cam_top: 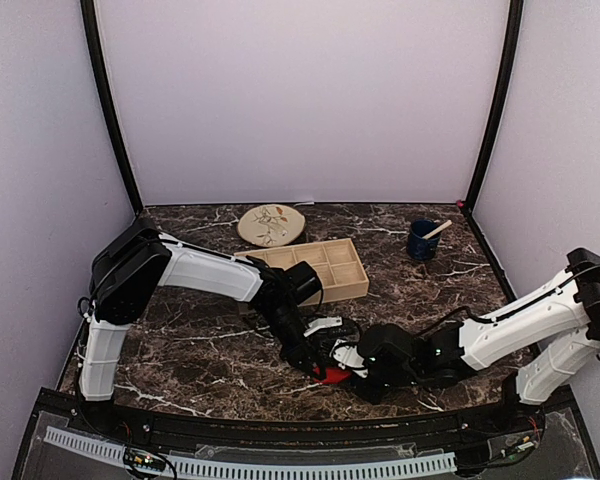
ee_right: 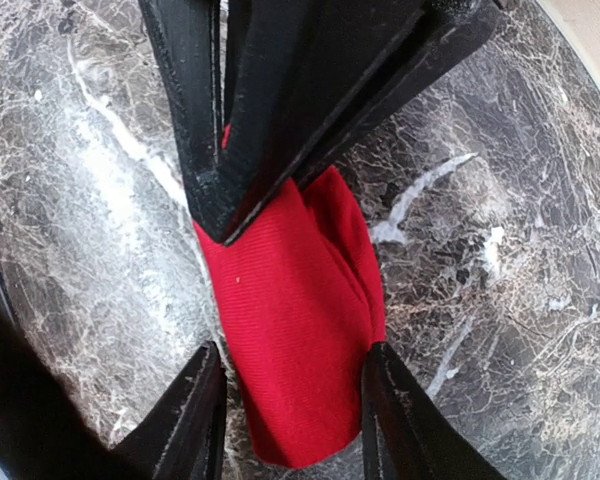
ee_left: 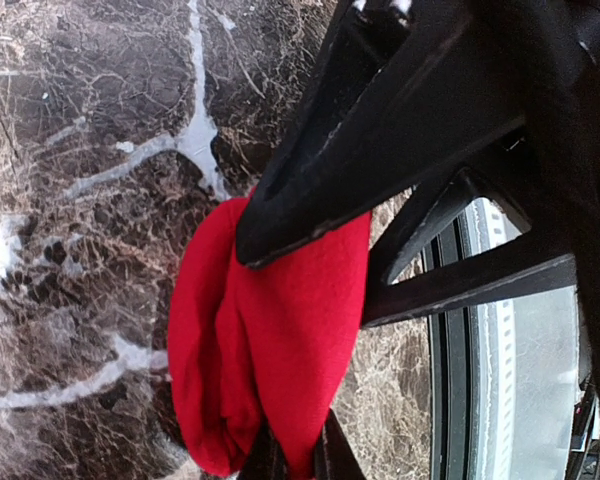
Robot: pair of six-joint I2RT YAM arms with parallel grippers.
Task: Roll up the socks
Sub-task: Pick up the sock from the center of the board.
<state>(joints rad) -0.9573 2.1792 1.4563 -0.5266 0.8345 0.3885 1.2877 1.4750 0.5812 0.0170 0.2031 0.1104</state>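
A bright red sock bundle (cam_top: 332, 375) lies folded on the dark marble table near the front middle; I cannot tell whether it is one sock or two. My left gripper (cam_top: 320, 367) comes in from the left. In the left wrist view it (ee_left: 298, 452) is shut, pinching the lower end of the red fabric (ee_left: 280, 340). My right gripper (cam_top: 353, 368) reaches in from the right. Seen from the right wrist, it (ee_right: 292, 352) stands open astride the sock (ee_right: 295, 340): its right finger touches the fabric edge, its left stands apart. The left gripper's fingers (ee_right: 250, 120) hold the left end.
A wooden compartment tray (cam_top: 325, 268) stands behind the grippers, partly behind the left arm. A round patterned plate (cam_top: 271, 225) lies at the back, and a blue cup (cam_top: 422, 241) with a wooden stick stands back right. The table's front rail (ee_left: 480, 330) runs close beside the sock.
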